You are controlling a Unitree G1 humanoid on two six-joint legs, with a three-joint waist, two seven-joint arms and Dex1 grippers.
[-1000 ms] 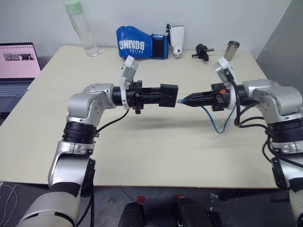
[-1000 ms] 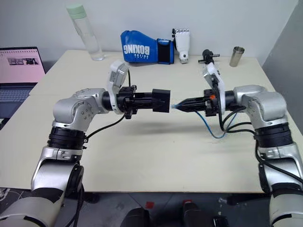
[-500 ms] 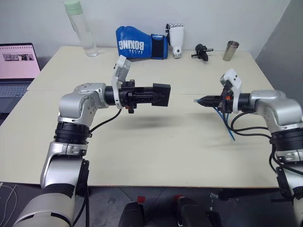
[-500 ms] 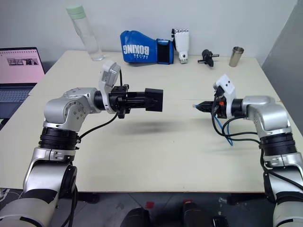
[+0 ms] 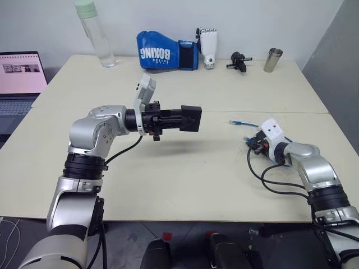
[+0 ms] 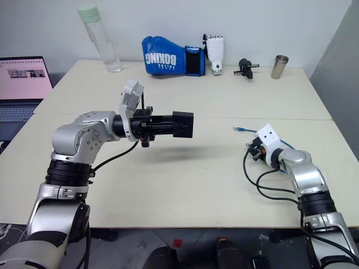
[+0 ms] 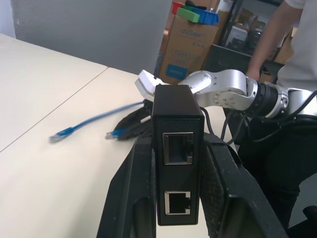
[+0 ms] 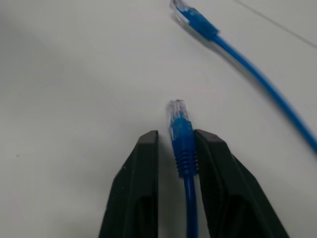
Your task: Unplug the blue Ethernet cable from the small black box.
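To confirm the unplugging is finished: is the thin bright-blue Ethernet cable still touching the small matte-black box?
Apart. The left wrist view shows the black box with both ports empty, and the blue cable lying on the table beyond it.

Light: bright, even, from overhead.
Shadows: soft patch on table (image 5: 168,179) beneath left gripper (image 5: 188,118).
Glare: none.
Blur: blue Ethernet cable (image 7: 94,120) smeared beyond the fingers; background past right gripper (image 8: 173,148) soft.

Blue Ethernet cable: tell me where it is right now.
The blue Ethernet cable lies on the table at the robot's right, unplugged from the small black box; one plug sits between the right gripper fingers, the other lies just beyond.
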